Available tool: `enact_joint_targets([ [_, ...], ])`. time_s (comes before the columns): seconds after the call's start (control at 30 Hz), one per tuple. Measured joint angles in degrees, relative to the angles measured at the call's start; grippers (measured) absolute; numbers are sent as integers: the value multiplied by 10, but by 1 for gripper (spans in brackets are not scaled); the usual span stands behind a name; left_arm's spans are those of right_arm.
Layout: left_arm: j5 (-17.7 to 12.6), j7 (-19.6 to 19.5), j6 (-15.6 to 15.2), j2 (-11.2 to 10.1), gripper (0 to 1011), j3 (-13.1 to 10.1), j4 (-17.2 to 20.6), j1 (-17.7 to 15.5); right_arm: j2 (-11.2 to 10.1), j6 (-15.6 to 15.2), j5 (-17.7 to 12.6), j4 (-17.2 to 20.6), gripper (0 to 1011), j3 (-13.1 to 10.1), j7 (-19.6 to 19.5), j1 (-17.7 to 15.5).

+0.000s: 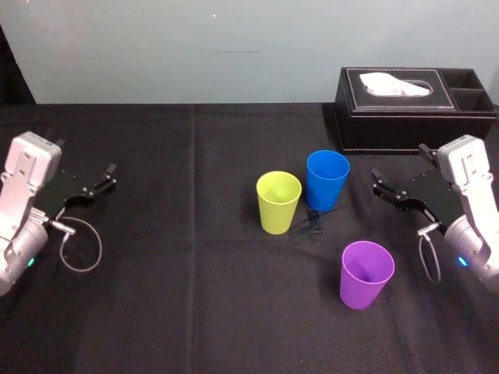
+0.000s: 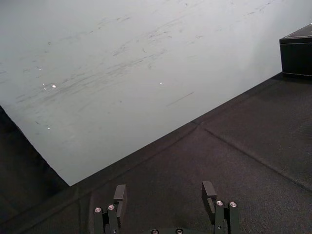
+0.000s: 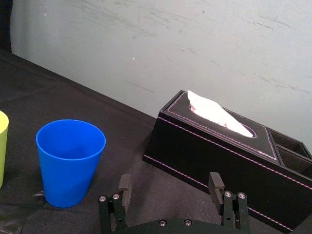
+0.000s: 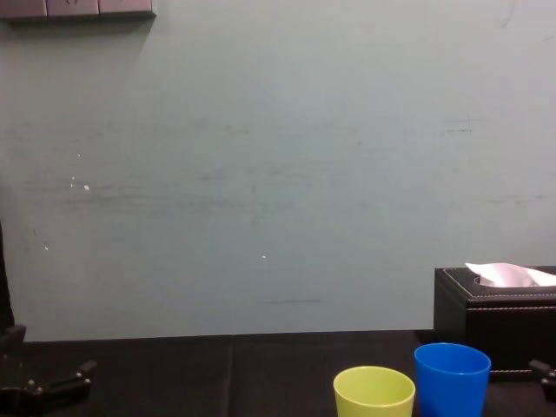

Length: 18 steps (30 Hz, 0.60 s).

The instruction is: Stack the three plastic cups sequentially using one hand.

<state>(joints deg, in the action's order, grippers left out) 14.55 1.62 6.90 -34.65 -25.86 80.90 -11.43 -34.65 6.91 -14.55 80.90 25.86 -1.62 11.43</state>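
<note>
Three plastic cups stand upright and apart on the black table. The yellow-green cup [image 1: 278,202] is in the middle, with the blue cup [image 1: 327,179] just behind it to the right. The purple cup [image 1: 366,273] stands nearer, to the right. My right gripper [image 1: 399,165] hovers open at the right edge, right of the blue cup [image 3: 70,161] and behind the purple one; in the wrist view the right gripper [image 3: 169,186] holds nothing. My left gripper [image 1: 84,157] rests open at the far left, and the left gripper [image 2: 164,194] is empty.
A black leather tissue box [image 1: 413,109] with white tissue sits at the back right, close behind the blue cup. A pale wall runs along the table's far edge. Bare black cloth lies between the left arm and the cups.
</note>
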Motion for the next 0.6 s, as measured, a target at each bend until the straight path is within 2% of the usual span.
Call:
enact_joint_targets([
  [0.23, 0, 0, 0, 0, 1011, 0, 0, 0, 0, 0, 0, 0, 1003, 0, 0, 0],
  [0.33, 0, 0, 0, 0, 1011, 0, 0, 0, -2, 0, -3, 7, 1003, -7, 3, -7],
  [0.47, 0, 0, 0, 0, 1011, 0, 0, 0, -12, 1, -23, 28, 1003, -26, 17, -29],
  [0.6, 0, 0, 0, 0, 1011, 0, 0, 0, -32, 6, -50, 58, 1003, -52, 37, -65],
])
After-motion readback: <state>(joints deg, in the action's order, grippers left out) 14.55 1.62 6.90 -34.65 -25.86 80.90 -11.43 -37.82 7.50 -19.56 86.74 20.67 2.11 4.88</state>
